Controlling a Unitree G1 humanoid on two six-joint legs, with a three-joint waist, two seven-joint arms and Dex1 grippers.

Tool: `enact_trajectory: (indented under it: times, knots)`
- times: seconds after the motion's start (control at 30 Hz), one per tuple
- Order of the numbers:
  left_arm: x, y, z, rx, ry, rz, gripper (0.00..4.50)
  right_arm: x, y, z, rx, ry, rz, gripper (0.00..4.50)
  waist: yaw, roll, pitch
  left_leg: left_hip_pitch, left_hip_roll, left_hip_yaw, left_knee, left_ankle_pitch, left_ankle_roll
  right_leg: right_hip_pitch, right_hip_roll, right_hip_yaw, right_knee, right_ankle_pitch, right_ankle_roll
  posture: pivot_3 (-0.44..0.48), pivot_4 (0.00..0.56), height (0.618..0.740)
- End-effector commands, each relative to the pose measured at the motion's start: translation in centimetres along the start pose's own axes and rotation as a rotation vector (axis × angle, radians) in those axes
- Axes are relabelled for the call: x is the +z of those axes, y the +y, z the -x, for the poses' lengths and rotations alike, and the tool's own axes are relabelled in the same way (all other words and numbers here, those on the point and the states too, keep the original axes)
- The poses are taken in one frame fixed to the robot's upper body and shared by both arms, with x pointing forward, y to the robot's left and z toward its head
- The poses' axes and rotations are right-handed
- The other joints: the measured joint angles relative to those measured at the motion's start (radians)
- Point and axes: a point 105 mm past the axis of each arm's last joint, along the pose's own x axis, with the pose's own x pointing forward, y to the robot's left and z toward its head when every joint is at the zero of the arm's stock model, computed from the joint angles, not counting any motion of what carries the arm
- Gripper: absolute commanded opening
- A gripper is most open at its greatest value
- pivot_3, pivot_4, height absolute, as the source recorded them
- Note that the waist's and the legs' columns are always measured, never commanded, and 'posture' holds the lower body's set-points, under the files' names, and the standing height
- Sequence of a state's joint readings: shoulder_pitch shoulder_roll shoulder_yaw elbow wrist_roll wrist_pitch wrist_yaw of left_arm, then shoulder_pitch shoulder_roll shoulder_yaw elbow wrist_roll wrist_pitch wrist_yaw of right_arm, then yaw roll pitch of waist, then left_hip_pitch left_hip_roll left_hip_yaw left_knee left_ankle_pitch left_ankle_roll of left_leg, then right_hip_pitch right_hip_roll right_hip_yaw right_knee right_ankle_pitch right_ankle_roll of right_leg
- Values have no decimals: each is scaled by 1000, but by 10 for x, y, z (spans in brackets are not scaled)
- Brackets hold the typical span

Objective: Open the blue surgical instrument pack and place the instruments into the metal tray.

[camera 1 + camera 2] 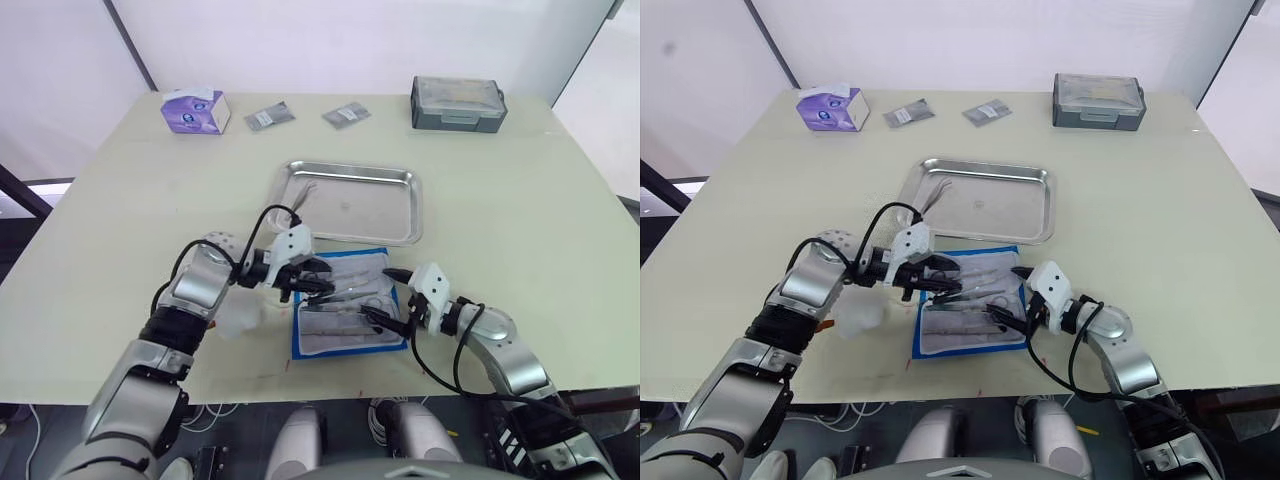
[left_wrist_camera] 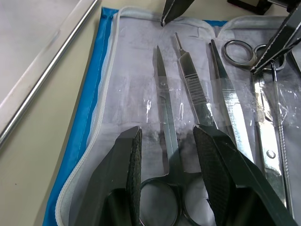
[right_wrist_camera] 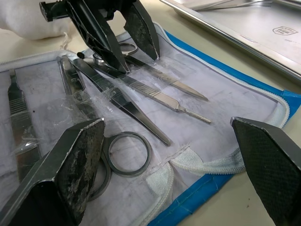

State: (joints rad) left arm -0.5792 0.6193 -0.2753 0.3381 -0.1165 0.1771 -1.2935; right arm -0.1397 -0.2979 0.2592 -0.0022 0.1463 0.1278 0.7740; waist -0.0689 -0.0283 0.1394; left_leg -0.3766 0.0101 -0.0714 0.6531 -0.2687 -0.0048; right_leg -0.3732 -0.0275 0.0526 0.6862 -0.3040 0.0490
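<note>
Item 1, purple tissue box (image 1: 196,109): far left of the worktop (image 1: 120,210), at your 11 o'clock; untouched; not part of the job.

Item 2, left claw (image 1: 322,283): over the left half of the pouch; fingers spread, straddling the shank of a pair of scissors (image 2: 165,141) just above its ring handles; from the left wrist view you cannot tell whether the pads touch metal yet; I judge nothing is pinched.

Item 3, two small grey packets (image 1: 268,116): far edge, around 12 o'clock; ignore.

Item 4, blue surgical instrument pack (image 1: 345,305): lies flat and folded open at your near edge, about 6 o'clock, just short of the tray; clear pocket lining up; the opening step looks done.

Item 5, instruments (image 3: 141,89): a scalpel handle, straight forceps and ring-handled tools lie side by side in the pockets; most are yet to be moved.

Item 6, metal tray (image 1: 405,215): centre of the worktop, at 12 o'clock beyond the pack; one slim silvery tool (image 1: 304,199) already lies in its left end; the rest of the tray is bare.

Item 7, right claw (image 1: 389,293): at the pack's right edge; fingers spread wide, holding nothing.

Item 8, grey lidded box (image 1: 458,103): far right, at 1 o'clock.

Reckoning: pack open; transfer barely begun; you have nearly the whole set left.
</note>
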Motion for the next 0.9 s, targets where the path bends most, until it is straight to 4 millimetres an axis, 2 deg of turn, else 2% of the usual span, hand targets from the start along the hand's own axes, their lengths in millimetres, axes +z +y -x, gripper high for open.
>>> enact_trajectory:
  times: [0.03, 0.33, 0.43, 0.5, 0.57, 0.7, 0.9]
  knots:
    - [-26, -4, 1, -6, 53, 60, 1829, -48, 10, 3, -2, 164, -115, 4500, 0, 0, 0, 0, 0, 0, 0, 0, 0, 0, 0, 0, 0, 0, 0, 0, 150, 738]
    - [-29, -7, -2, -21, 41, 59, 1829, -47, 10, 2, -5, 159, -114, 4500, 0, 0, -1, 0, 0, 0, 0, 0, 0, 0, 0, 0, 0, 0, 0, 0, 150, 738]
    - [-30, -8, -2, -30, 44, 60, 1097, -47, 10, 3, -5, 160, -115, 4500, 0, 0, -1, 0, 0, 0, 0, 0, 0, 0, 0, 0, 0, 0, 0, 0, 150, 738]
    - [-30, -8, -2, -33, 46, 60, 380, -48, 10, 3, -5, 161, -116, 4500, 0, 0, -1, 0, 0, 0, 0, 0, 0, 0, 0, 0, 0, 0, 0, 0, 150, 738]
    - [-30, -6, -1, -32, 53, 57, 144, -48, 11, 3, -3, 162, -117, 4500, 0, 0, -1, 0, 0, 0, 0, 0, 0, 0, 0, 0, 0, 0, 0, 0, 150, 738]
    - [-28, -4, -1, -34, 56, 49, 144, -48, 11, 3, -3, 161, -118, 4500, 0, 0, -1, 1, 0, 0, 0, 0, 0, 0, 0, 0, 0, 0, 0, 0, 150, 738]
    - [-14, -1, 0, -80, 54, 52, 144, -49, 11, 3, -2, 163, -118, 4500, 0, 0, -1, 0, 0, 0, 0, 0, 0, 0, 1, 0, 0, 0, 0, 0, 150, 738]
